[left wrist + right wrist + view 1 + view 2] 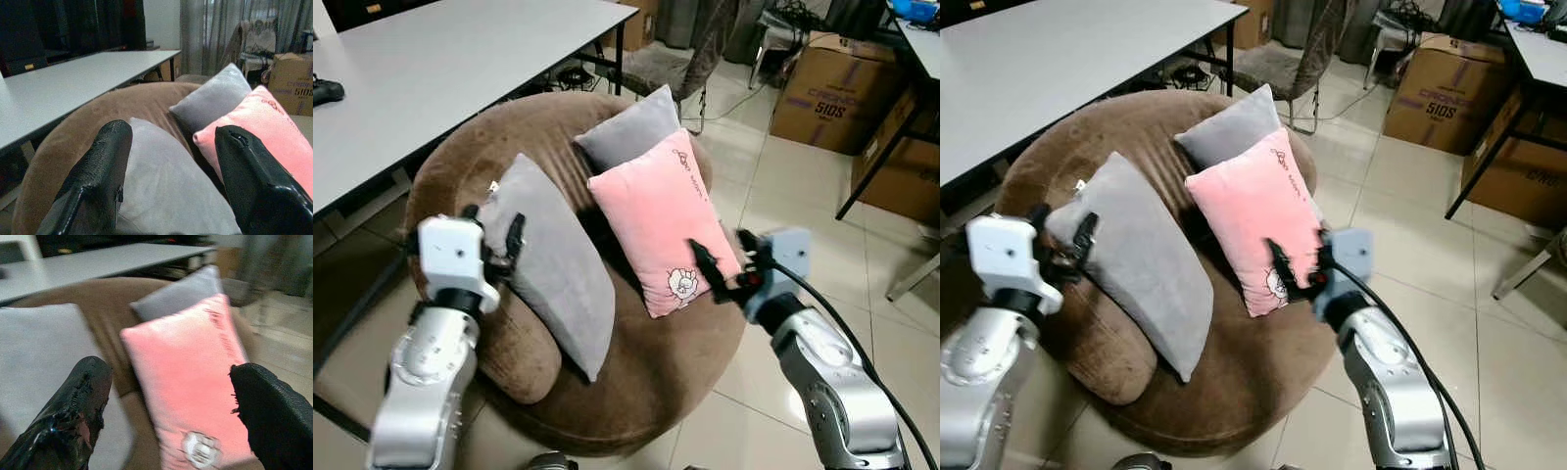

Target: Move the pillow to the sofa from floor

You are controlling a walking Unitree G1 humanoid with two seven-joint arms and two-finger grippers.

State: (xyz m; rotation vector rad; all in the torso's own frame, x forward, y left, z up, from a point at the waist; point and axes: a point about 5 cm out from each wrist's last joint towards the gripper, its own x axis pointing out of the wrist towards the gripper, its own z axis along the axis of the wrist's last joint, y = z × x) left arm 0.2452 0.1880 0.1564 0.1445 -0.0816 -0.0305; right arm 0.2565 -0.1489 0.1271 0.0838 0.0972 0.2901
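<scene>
So all three pillows are already up on the brown sofa (636, 362), nothing on the floor that I can see: a pink pillow (658, 227) leaning upright in the middle, a grey pillow (553, 259) slumped over the near left arm of the seat, and a back pillow (631, 127), also grey, tucked behind the pink one. The right gripper (724, 272) sits just beside the pink pillow's lower right edge with its fingers spread wide and nothing between them, and the wrist view looks forward at the pink fabric through that gap. The left gripper (494, 245) is up by the top corner of the grey pillow, also spread wide and empty. My guess is the pink one is the task pillow and it's basically placed. Handling-wise it looks light, soft and plush, so it'll squash under a pinch and flop if held by one corner; grabbing a side edge or a corner seam deep between the fingers seems safest, and it won't break if dropped. The pink pillow touches the back pillow and stands close to the grey one, so there's not much slack on that side. Open tile floor (783, 186) to the right gives room to pull the arm back, but the table (431, 69) crowds the left, and boxes (822, 93) sit well apart behind.
</scene>
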